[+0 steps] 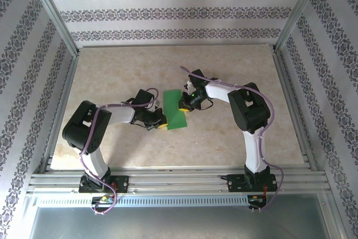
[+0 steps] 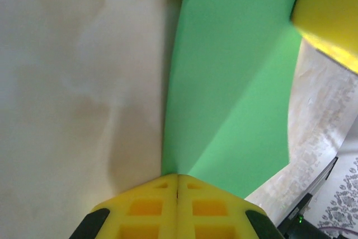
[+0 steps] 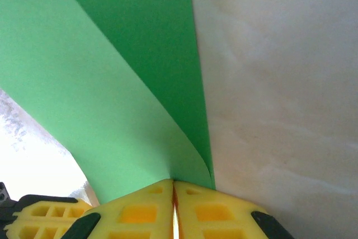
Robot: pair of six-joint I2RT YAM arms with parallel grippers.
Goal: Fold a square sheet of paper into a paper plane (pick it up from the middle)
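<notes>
Both ends held; left tool pinching square sheet of paper; right tool pinching its other side

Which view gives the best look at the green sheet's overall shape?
Top external: nearly the whole square sheet of paper shows, held between the left gripper and right gripper. Each wrist view shows a close, curved green stretch leaving its own shut gripper.
</notes>
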